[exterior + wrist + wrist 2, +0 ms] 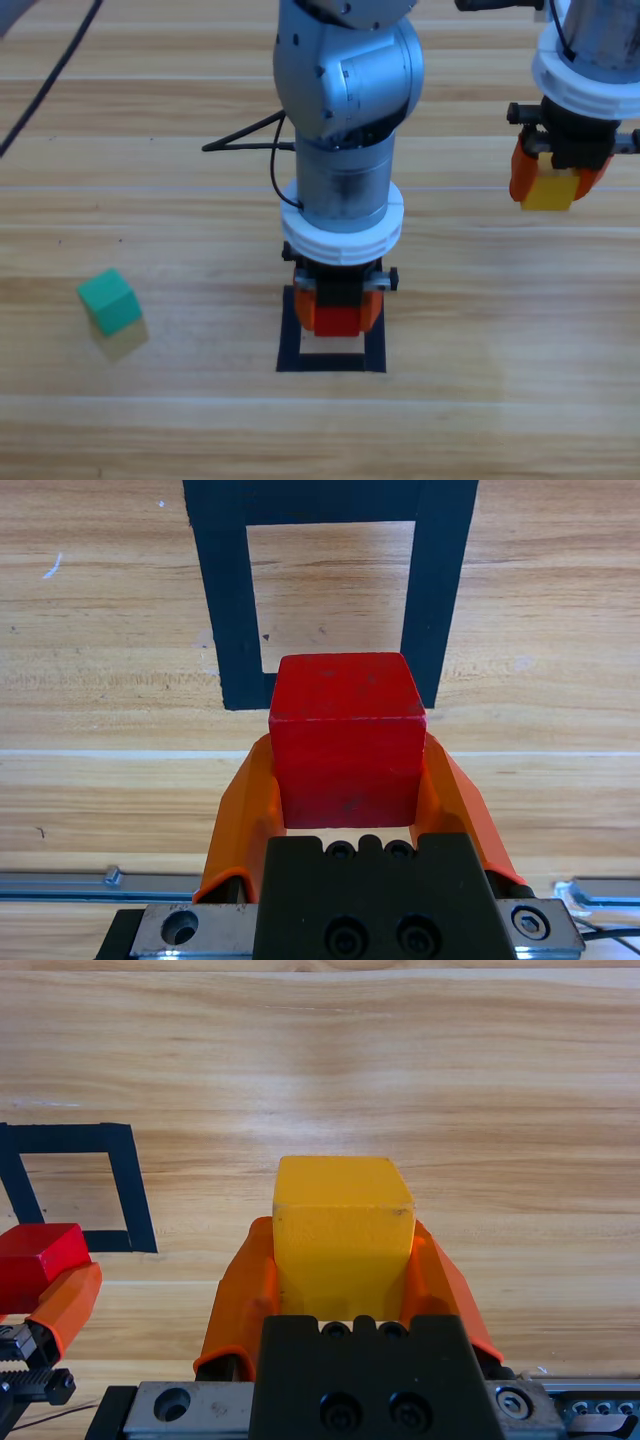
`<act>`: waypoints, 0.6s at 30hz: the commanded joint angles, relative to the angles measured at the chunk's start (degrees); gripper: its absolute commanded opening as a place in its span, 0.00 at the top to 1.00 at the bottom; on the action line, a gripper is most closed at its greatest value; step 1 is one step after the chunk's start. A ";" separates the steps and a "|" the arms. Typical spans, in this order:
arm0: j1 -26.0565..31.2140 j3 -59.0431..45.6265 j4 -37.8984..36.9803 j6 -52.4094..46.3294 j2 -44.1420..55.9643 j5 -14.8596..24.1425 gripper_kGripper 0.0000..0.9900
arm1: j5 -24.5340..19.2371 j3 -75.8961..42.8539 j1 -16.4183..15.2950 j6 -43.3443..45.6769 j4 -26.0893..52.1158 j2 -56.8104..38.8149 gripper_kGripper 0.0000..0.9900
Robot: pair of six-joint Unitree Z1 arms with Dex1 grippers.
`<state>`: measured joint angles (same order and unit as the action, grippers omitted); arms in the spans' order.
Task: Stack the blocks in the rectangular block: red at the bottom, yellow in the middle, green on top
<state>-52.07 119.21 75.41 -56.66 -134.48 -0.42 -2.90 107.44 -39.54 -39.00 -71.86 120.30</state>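
No text, label, brand, number or sign can be read in any of the three views (the cubes, the tape outline and the gripper bodies all show plain surfaces).

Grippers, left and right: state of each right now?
Left gripper: shut on the red cube, over the black tape square.
Right gripper: shut on the yellow cube, off to the side.
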 commanded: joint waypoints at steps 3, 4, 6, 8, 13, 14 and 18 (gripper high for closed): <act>-1.19 -0.47 -1.40 1.81 -2.54 0.60 1.00 | 0.97 -0.39 -1.15 -0.73 -0.38 4.77 1.00; -1.11 -0.64 -1.58 1.99 -2.63 0.60 1.00 | 0.97 -0.39 -1.15 -0.73 -0.30 4.77 1.00; -1.11 -1.35 -2.37 2.16 -2.80 0.60 1.00 | 0.97 -0.39 -1.15 -0.73 -0.30 4.85 1.00; -1.11 -1.70 -2.99 2.52 -3.33 0.60 1.00 | 0.97 -0.39 -1.15 -0.73 -0.30 4.85 1.00; -0.84 -2.67 -3.69 3.13 -3.68 0.77 1.00 | 0.97 0.05 -1.15 -0.82 -0.21 5.56 1.00; -0.67 -2.84 -3.78 3.31 -3.59 0.86 1.00 | 0.97 0.05 -1.15 -0.82 -0.21 5.64 1.00; 0.04 -3.72 -4.22 3.83 -3.15 1.04 1.00 | 0.97 0.23 -1.15 -0.90 -0.21 6.00 1.00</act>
<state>-52.08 117.00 72.23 -53.82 -135.50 -0.32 -2.90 107.58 -39.54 -39.23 -71.86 122.44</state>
